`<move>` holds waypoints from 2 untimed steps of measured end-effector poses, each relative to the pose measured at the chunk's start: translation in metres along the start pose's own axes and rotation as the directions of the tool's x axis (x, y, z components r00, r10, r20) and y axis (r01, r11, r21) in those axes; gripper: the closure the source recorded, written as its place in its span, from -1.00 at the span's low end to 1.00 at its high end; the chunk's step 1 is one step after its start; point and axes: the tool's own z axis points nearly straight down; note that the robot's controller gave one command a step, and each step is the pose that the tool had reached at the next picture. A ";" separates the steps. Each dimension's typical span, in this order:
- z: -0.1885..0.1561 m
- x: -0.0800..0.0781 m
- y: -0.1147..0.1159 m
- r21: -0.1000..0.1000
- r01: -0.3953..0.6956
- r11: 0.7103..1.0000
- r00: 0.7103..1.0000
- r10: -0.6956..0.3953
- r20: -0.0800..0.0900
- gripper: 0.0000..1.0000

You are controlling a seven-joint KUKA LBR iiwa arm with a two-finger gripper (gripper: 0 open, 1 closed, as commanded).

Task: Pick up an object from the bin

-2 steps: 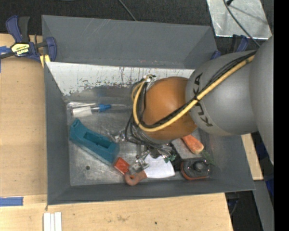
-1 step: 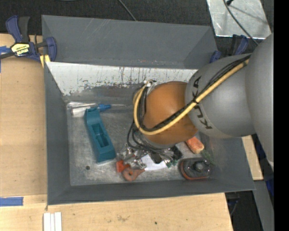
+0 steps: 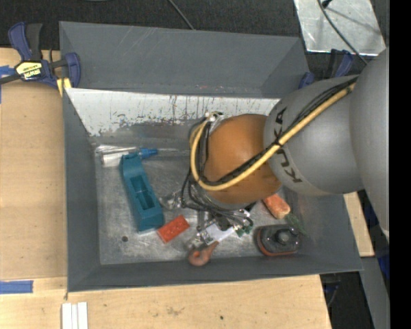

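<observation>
Lying in the grey bin (image 3: 82,184): blue block (image 3: 141,194), red brick (image 3: 172,229), dark disc (image 3: 277,240).

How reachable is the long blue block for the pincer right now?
Probably reachable: the blue block lies uncovered to the left of the pincer, with nothing stacked on it. A small orange-red block sits by its lower end.

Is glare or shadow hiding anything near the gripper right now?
Camera view: bright glare along the grey metal bin's far wall, away from the gripper; the arm's shadow darkens the floor beneath it, but the small red-orange block and long blue plastic block are lit.
</observation>
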 end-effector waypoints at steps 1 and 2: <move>0.002 0.003 0.001 -0.004 0.000 1.000 1.000 0.000 -0.012 1.00; 0.001 0.002 0.000 -0.001 -0.001 1.000 1.000 0.001 -0.006 -1.00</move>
